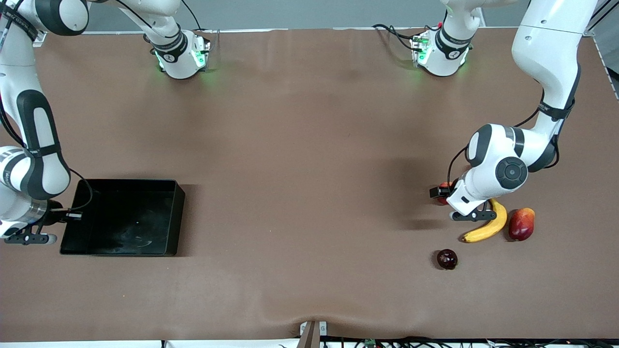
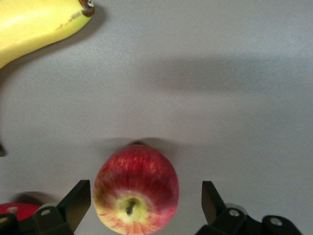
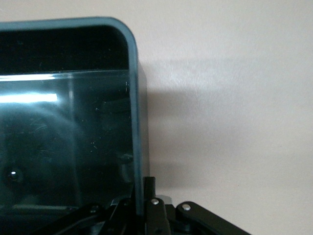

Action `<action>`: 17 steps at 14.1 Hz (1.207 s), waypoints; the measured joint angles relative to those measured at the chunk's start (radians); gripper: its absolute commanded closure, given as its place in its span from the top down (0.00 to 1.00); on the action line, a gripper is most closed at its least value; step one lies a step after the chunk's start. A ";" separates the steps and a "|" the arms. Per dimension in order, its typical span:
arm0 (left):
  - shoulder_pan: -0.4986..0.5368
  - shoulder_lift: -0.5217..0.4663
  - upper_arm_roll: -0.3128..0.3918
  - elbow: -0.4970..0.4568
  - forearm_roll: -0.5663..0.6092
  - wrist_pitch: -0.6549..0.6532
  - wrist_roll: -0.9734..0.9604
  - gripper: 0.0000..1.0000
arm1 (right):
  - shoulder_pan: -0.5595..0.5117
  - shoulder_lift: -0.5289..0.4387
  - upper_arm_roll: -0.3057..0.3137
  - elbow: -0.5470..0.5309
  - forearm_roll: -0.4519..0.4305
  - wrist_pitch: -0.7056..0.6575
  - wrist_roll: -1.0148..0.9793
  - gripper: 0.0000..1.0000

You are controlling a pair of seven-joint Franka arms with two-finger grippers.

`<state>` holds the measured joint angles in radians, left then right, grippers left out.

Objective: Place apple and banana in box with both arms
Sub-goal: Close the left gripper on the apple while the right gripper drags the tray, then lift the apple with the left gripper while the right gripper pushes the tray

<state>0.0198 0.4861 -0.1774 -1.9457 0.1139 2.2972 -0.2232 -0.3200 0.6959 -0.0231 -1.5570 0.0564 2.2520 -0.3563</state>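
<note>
Lowest on the table sits a dark fruit (image 1: pixel 447 259), just nearer the camera than the banana (image 1: pixel 486 230), and the left gripper (image 2: pixel 142 205) hangs wide open right over the apple (image 2: pixel 136 191), a finger on each side. Best bet: sink straight down, centre the apple, then squeeze gently so it doesn't roll toward the banana. Well away from the banana, the right gripper (image 3: pixel 144 208) is pinched shut on the box (image 1: pixel 121 217) wall, moving it.

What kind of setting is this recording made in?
Most likely a robotics lab bench: two white arms bolted along a brown table, loose cables at its edge, and only test props on it, a black box, a banana, an apple.
</note>
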 measured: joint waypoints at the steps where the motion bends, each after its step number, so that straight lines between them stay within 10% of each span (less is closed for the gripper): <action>1: 0.001 0.000 0.000 -0.002 0.010 0.000 -0.001 1.00 | 0.002 -0.013 0.001 0.004 0.000 -0.001 -0.001 0.00; 9: 0.003 0.004 0.001 -0.019 0.022 0.000 -0.001 0.96 | 0.094 -0.174 0.016 0.016 0.002 -0.122 0.003 0.00; 14: 0.003 0.010 0.000 -0.021 0.041 0.001 -0.001 0.10 | 0.238 -0.200 0.021 0.016 0.009 -0.153 0.137 0.00; 17: 0.004 0.010 0.000 -0.020 0.041 0.000 -0.001 0.00 | 0.333 -0.200 0.022 0.016 0.047 -0.206 0.266 0.00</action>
<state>0.0234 0.4959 -0.1772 -1.9660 0.1548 2.2977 -0.2246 0.0134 0.4961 -0.0006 -1.5414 0.1031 2.0459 -0.0903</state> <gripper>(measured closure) 0.225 0.974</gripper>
